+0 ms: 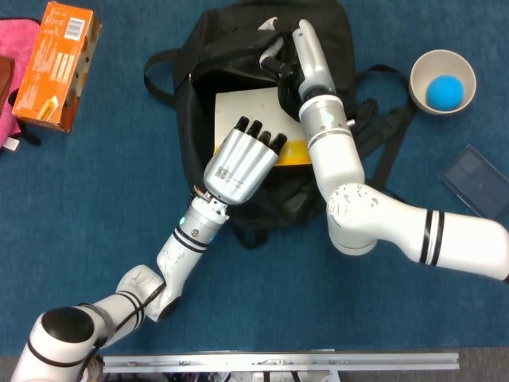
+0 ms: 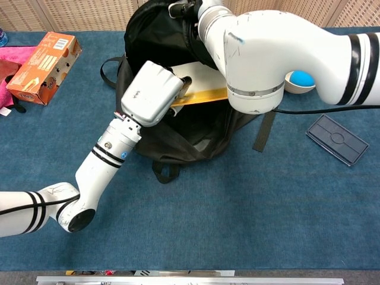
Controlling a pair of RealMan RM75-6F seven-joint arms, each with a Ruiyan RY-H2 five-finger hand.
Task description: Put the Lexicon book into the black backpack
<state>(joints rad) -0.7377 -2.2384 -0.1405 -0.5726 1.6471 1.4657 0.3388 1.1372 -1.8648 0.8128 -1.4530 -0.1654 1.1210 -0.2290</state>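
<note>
**Easing the book through the bag's mouth**

We found the Lexicon book (image 1: 250, 119), white with a yellow band along its near edge, lying partly inside the opening of the black backpack (image 1: 238, 56), its near edge not yet past the lip. Our left hand (image 1: 242, 163) rested on that near edge, fingers held together and extended over the cover, gripping the edge between thumb and fingers. Our right hand (image 1: 290, 52) was at the far rim of the bag; its fingers seemed curled on the fabric there, holding the mouth open, though we could not tell this for certain.

To do this step well, we judged that the left hand should push flat and straight along the book's length, keeping pressure low on the edge so the cover did not tip up. The right hand needed to keep the rim lifted and taut, since slack fabric could snag a corner. A skewed push risked jamming the book against the side wall.
</note>
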